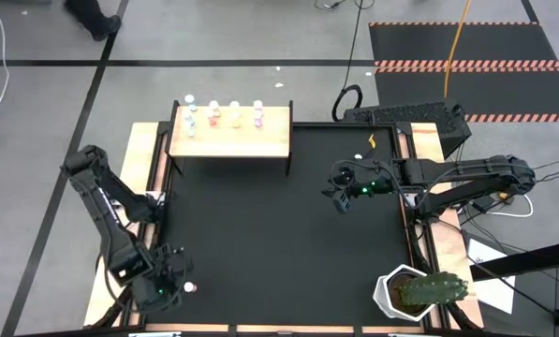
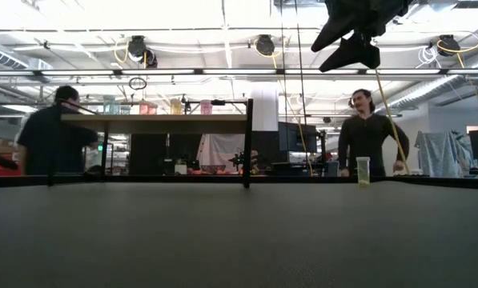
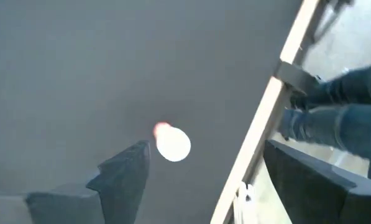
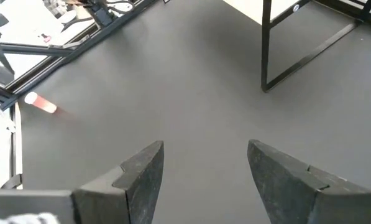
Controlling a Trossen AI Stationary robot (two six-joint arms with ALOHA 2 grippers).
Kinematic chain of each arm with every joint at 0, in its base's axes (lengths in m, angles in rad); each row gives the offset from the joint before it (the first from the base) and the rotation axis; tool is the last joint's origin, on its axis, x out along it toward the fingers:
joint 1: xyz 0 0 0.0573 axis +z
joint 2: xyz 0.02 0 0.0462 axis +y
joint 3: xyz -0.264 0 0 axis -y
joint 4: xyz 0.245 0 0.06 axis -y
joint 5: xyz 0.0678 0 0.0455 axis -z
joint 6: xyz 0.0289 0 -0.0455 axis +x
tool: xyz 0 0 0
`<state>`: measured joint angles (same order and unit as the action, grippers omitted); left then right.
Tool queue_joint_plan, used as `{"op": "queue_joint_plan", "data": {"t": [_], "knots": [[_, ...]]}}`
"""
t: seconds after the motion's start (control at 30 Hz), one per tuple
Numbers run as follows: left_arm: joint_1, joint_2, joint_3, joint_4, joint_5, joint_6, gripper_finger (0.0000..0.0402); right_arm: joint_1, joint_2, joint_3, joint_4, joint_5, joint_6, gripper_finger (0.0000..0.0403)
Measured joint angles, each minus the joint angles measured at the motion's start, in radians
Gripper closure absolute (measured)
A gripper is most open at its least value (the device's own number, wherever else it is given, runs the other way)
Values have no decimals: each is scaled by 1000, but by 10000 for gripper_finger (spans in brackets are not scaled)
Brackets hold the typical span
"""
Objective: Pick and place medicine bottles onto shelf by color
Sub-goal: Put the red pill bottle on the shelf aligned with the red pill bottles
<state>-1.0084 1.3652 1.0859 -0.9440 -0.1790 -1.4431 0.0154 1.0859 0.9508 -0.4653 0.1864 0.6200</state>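
Note:
The pale-wood shelf (image 1: 232,139) stands on dark legs at the far left of the black mat. Several medicine bottles (image 1: 223,114) stand in a row along its far edge. A red bottle with a white cap (image 3: 171,143) rests on the mat near the table's near left corner (image 1: 190,287). My left gripper (image 3: 207,149) hangs open above it, pointing steeply down, and the bottle sits close to one finger without touching it. A yellow bottle (image 2: 363,170) stands upright on the mat at the far right. My right gripper (image 4: 205,149) hovers open and empty above the mat's right side (image 1: 340,195).
A white pot with a green cactus (image 1: 418,292) sits at the near right corner. The table's pale side strip (image 3: 266,118) runs just beside my left gripper. A mesh chair lies beyond the far right edge. People (image 2: 367,132) stand in the room behind the table.

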Motion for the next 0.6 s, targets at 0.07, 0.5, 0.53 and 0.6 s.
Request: {"op": "queue_joint_plan", "data": {"t": [0.07, 0.5, 0.53, 0.6], "knots": [[-26, 10, 0, 22, -4, -1, 86, 0, 0, 0, 3, 0, 3, 177], [-118, 85, 0, 29, -6, -18, 108, 0, 0, 0, 28, 0, -4, 177], [-120, 87, 0, 29, -7, -14, 108, 0, 0, 0, 29, 0, -4, 177], [-125, 94, 0, 29, -21, -1, 106, 0, 0, 0, 32, 0, -4, 177]]}}
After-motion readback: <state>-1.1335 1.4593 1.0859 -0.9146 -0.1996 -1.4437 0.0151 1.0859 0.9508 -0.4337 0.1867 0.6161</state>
